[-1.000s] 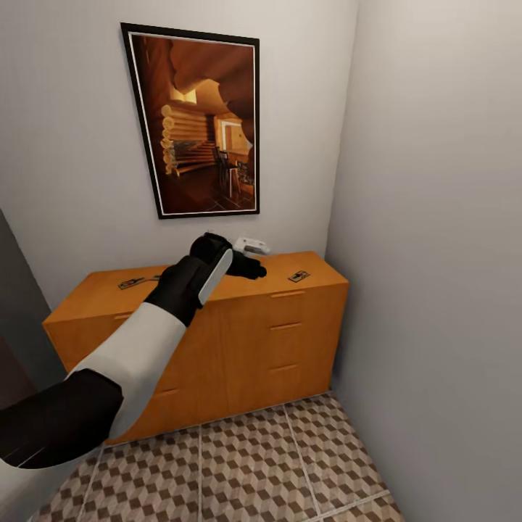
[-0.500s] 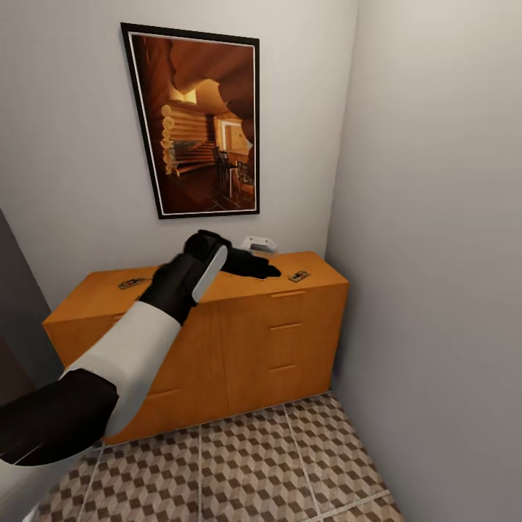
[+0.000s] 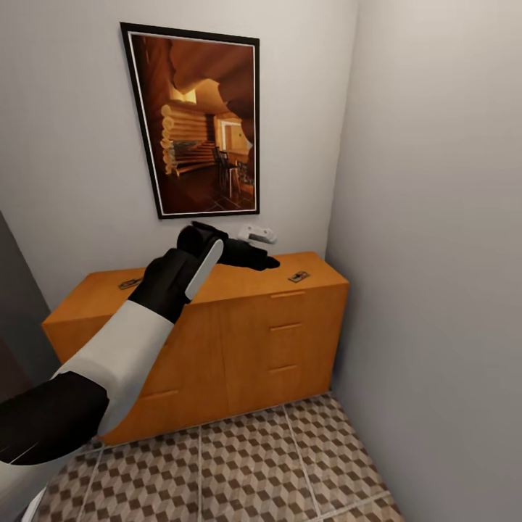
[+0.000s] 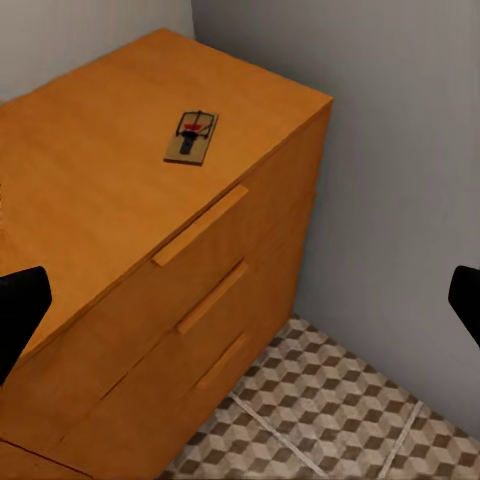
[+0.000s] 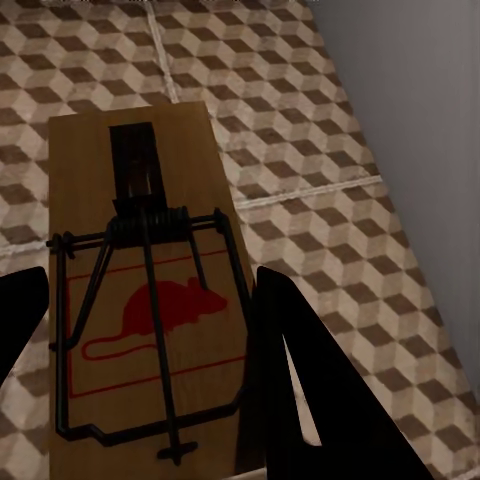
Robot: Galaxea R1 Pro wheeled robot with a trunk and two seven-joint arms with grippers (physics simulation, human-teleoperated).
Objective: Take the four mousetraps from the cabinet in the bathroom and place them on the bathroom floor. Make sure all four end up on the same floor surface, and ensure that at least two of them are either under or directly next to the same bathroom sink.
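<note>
Left hand point(image 3: 261, 261): raised over the cabinet point(image 3: 239, 341), fingers spread wide with nothing between them; in your wrist view only the two dark fingertips point(image 4: 18, 310) show at the frame edges.

Item 1, mousetrap point(image 4: 191, 136): ahead of your left hand and apart from it, lying flat on the cabinet's top surface near the corner by the side wall. Judged light, stiff and thin, with little height to bite. Take it across the two long board edges, fingers low against the surface, clear of the wire spring and bar.

Item 2, second mousetrap point(image 3: 130, 283): behind your left hand, at the cabinet's opposite end.

Right hand point(image 5: 140, 330): pinching a third mousetrap point(image 5: 140, 300) by its long edges, wire side facing the camera, above the bathroom floor point(image 5: 330, 150). The smooth wood may slip; keep it pinched.
</note>
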